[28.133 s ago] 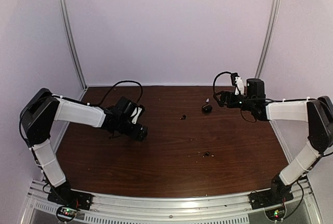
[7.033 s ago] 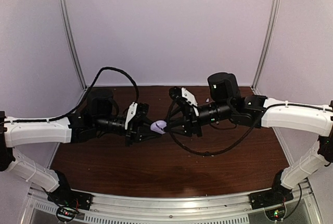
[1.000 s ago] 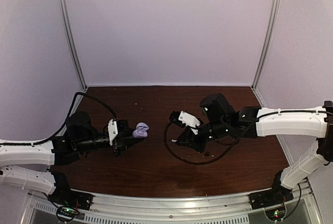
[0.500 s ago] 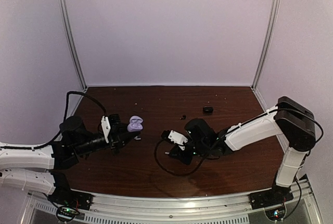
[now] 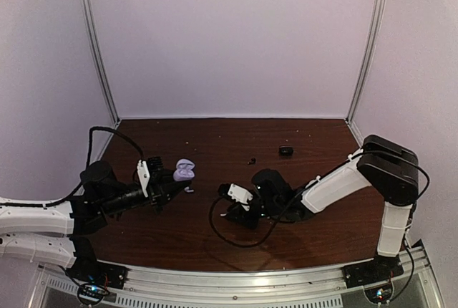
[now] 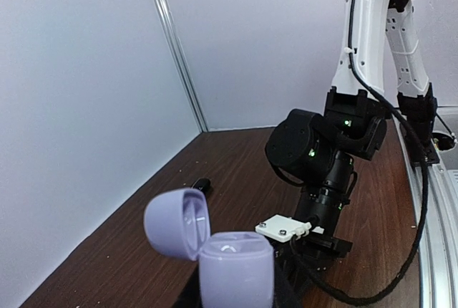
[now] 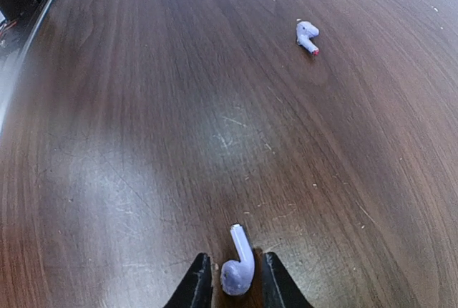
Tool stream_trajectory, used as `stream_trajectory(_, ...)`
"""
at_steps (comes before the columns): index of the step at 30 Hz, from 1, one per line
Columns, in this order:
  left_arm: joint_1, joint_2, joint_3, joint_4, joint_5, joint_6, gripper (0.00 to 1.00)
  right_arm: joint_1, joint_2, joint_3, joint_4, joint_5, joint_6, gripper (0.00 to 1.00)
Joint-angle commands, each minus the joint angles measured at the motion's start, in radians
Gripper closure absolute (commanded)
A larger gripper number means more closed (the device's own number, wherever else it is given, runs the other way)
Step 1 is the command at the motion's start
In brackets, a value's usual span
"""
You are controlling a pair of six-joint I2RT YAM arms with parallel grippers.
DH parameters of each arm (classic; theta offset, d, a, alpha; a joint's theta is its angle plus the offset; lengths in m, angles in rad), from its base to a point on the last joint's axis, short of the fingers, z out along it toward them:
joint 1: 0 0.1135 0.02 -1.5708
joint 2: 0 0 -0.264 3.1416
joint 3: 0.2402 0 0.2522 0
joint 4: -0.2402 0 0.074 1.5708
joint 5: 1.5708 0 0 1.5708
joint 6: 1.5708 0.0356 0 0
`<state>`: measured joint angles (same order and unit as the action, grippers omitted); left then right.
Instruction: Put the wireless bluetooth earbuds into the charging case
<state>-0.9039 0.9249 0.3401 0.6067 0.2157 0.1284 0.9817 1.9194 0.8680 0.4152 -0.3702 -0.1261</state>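
My left gripper is shut on the open lilac charging case, held above the left of the table. In the left wrist view the case body fills the bottom edge, its lid is tipped back, and my fingers show on both sides of it. My right gripper is down at the table, jaws narrowly open. A lilac earbud lies on the wood between its fingertips, with a small gap on the left side. A second lilac earbud with a red tip lies farther ahead.
A small black case and a tiny black bud lie at the back of the brown table. The right arm's cable loops over the wood below its wrist. Pale walls close in the back and sides.
The right arm dropped and swung in toward the table's middle, and its jaws parted slightly around the earbud. The left arm drew back a little with the case.
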Motion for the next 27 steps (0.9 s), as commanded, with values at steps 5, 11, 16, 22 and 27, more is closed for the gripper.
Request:
stream_trajectory(5,0.005,0.007,-0.001,0.070,-0.003,0.006,1.00,-0.008,0.028,-0.063,0.122,-0.030,-0.006,0.65)
stream_trajectory(11,0.005,0.015,0.003,0.074,0.003,0.009,1.00,-0.017,0.033,-0.101,0.187,-0.040,-0.001,0.63)
stream_trajectory(16,0.006,0.022,0.008,0.067,0.005,0.021,1.00,-0.018,0.060,-0.111,0.225,-0.043,-0.003,0.65)
stream_trajectory(22,0.007,0.023,0.003,0.076,0.004,0.020,1.00,-0.017,0.090,-0.112,0.258,-0.044,-0.001,0.67)
stream_trajectory(27,0.008,0.024,0.003,0.078,0.000,0.022,1.00,-0.018,0.099,-0.119,0.271,-0.029,0.000,0.72)
